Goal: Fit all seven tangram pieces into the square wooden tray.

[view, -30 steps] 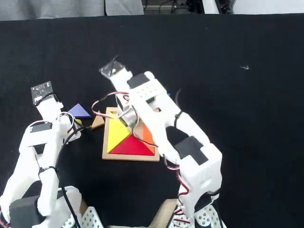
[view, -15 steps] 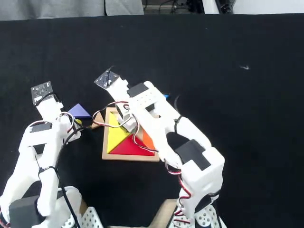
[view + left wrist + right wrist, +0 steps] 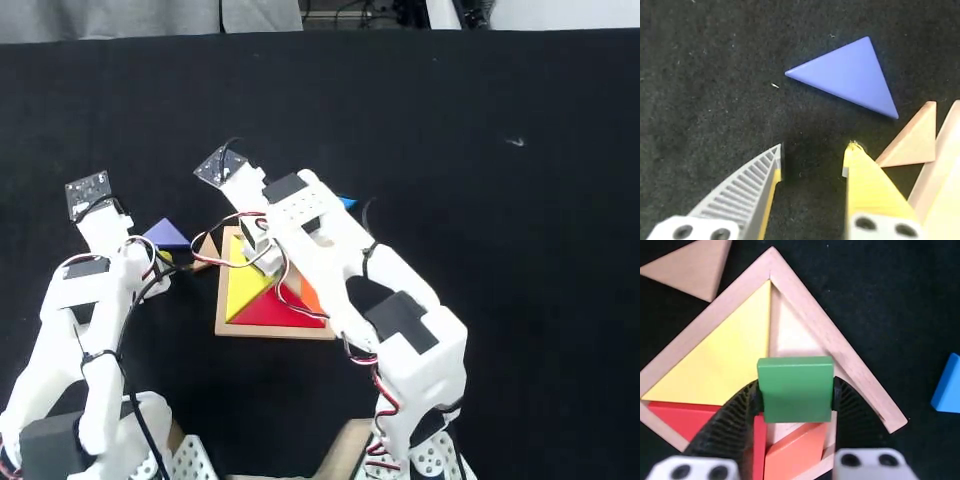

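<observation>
I count three pieces seated in the tray [image 3: 842,357]: the yellow triangle [image 3: 725,360], the red triangle [image 3: 675,417] and an orange piece [image 3: 795,452]. That makes the job a little under half done by my reckoning.

The fourth piece is in hand. My right gripper [image 3: 796,395] has its fingers closed on the two sides of the green square [image 3: 795,372] and holds it over the tray, above the bare strip of tray floor that runs between the yellow triangle and the rim. I can't tell whether the square touches the floor yet or hangs above it. It reads as not seated.

Three pieces lie on the table [image 3: 500,250] outside the tray. The purple triangle [image 3: 850,77] and the small wooden triangle [image 3: 912,142] are off the tray's corner on my left arm's side, the wooden one just beside the rim. The blue piece [image 3: 947,385] is beyond the opposite side of the tray.

My left gripper [image 3: 815,150] sits near the purple triangle, away from the tray, fingers apart with only bare table between them.

So what's left, as I judge it: seat the green square, then fetch the remaining three.
</observation>
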{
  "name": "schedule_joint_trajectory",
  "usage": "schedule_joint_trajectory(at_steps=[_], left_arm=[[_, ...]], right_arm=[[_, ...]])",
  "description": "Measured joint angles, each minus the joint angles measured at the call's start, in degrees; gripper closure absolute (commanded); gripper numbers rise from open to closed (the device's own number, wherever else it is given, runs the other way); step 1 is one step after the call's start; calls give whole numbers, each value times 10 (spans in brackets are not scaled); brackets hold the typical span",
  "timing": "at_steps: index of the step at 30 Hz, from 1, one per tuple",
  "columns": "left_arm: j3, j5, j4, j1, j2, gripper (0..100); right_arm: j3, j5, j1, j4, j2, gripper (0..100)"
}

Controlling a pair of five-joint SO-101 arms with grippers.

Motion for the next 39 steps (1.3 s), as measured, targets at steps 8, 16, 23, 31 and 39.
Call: schedule_joint_trajectory(at_steps=[8,16,23,31,39], left_arm=[[0,0,0,0,0,791],[0,0,0,0,0,791],[0,0,0,0,0,791],[0,0,0,0,0,791],[0,0,0,0,0,791]], right_arm=[[0,0,-1,1,0,828],[-12,1,-25,43,1,739],[-30,0,-26,70,2,795],[-36,0,78,72,-69,956],[2,0,62,4,-36,987]])
